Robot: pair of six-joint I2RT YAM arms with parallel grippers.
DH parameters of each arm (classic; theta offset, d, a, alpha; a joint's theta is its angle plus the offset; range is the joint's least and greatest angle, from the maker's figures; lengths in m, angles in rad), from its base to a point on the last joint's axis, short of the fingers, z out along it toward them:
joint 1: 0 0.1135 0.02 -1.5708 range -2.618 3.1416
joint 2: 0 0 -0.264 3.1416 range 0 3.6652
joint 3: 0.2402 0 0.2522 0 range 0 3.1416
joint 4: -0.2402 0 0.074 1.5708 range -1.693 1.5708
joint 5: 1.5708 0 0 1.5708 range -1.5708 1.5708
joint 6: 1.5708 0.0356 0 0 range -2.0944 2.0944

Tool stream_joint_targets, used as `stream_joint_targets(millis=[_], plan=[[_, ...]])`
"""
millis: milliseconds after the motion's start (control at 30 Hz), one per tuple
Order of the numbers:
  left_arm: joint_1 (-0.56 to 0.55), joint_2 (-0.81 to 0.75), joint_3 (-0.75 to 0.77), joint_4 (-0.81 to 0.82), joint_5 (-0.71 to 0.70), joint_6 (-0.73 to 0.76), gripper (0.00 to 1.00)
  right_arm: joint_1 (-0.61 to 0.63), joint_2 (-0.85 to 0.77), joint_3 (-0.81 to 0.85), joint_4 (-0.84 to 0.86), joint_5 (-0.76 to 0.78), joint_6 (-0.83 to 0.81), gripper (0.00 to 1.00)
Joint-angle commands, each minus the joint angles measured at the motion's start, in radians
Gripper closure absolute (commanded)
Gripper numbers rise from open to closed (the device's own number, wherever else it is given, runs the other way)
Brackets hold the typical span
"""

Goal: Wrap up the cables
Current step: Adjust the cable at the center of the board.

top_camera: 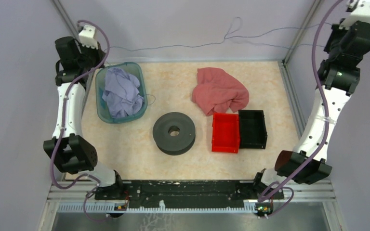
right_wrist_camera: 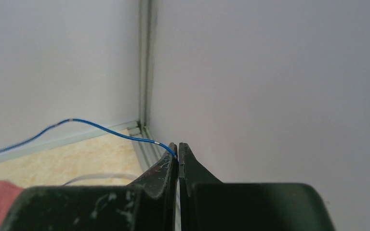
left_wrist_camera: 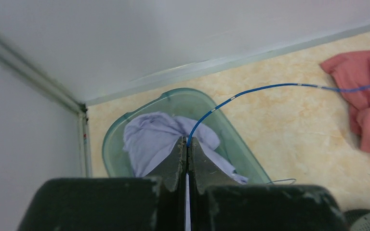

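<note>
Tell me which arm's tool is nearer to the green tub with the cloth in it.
Left. The left tool hovers above the tub, pinching the blue wire; the right tool holds the same wire up in the far right corner, well away from it.

A: Middle?
B: Blocked. Spool (top_camera: 174,133) dead centre, red bin (top_camera: 225,132) and black bin (top_camera: 253,129) touching, just right of it.
A: Back?
B: Tub (top_camera: 102,103) left, pink cloth (top_camera: 219,90) right, cable (left_wrist_camera: 279,85) strung across above. Bare table (top_camera: 125,159) along the front, passable.
</note>
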Motion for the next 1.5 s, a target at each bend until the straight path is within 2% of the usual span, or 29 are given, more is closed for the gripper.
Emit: stream_joint_targets(millis=[0, 167, 300, 433, 633, 700, 967, 1167, 1300, 1467], plan=[[0.113, 0.032, 0.039, 0.036, 0.07, -0.109, 1.0, -0.082, 0.003, 0.05, 0.044, -0.008, 0.022, 1.0], [0.177, 0.037, 0.037, 0.062, 0.098, -0.161, 1.0, -0.103, 0.014, 0.045, 0.046, -0.011, 0.018, 1.0], [0.172, 0.033, 0.029, 0.052, 0.165, -0.18, 1.0, -0.103, 0.013, 0.044, 0.037, -0.124, 0.055, 1.0], [0.09, 0.02, 0.027, 0.034, 0.19, -0.177, 1.0, -0.103, 0.036, 0.087, 0.0, -0.31, 0.126, 1.0], [-0.084, 0.022, 0.03, 0.031, 0.195, -0.182, 1.0, -0.081, 0.1, 0.189, -0.067, -0.41, 0.19, 1.0], [-0.145, 0.041, 0.047, 0.031, 0.193, -0.183, 1.0, -0.02, 0.114, 0.206, -0.093, -0.411, 0.183, 1.0], [-0.347, 0.217, 0.34, -0.054, 0.252, -0.27, 1.0, 0.116, 0.121, 0.266, -0.118, -0.468, 0.237, 1.0], [-0.44, 0.28, 0.52, -0.042, 0.229, -0.297, 1.0, 0.167, 0.123, 0.288, -0.134, -0.506, 0.266, 1.0], [-0.443, 0.288, 0.486, 0.0, 0.165, -0.302, 1.0, 0.192, 0.125, 0.286, -0.152, -0.587, 0.286, 1.0], [-0.441, 0.285, 0.319, -0.013, 0.025, -0.145, 1.0, 0.246, 0.114, 0.264, -0.134, -0.639, 0.275, 1.0]])
